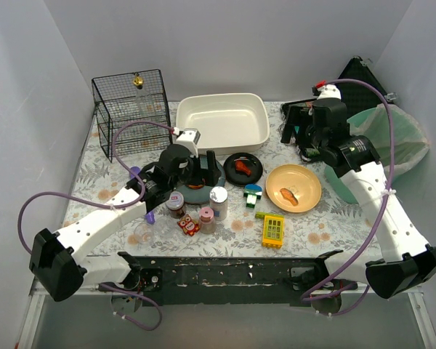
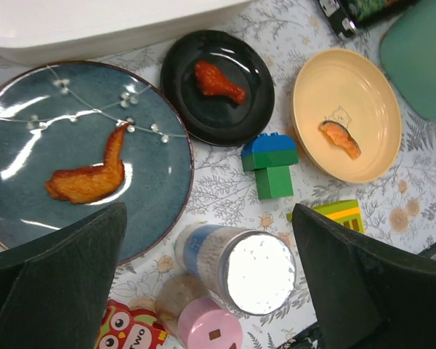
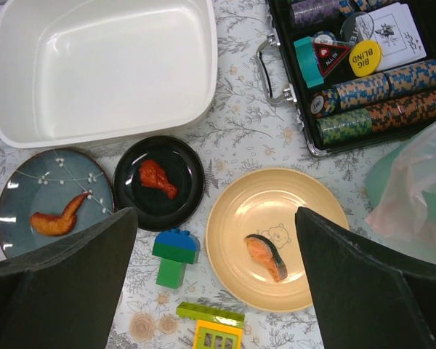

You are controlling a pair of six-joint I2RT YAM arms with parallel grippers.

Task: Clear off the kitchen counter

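Right wrist view best shows stacked poker chips (image 3: 378, 89); left jaws and right jaws gape empty.

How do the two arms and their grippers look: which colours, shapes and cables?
The left arm and right arm have white links, black joints and chunky black bases. A purple cable loops along each arm. The left gripper and right gripper are black, with broad, flat, dark fingers.
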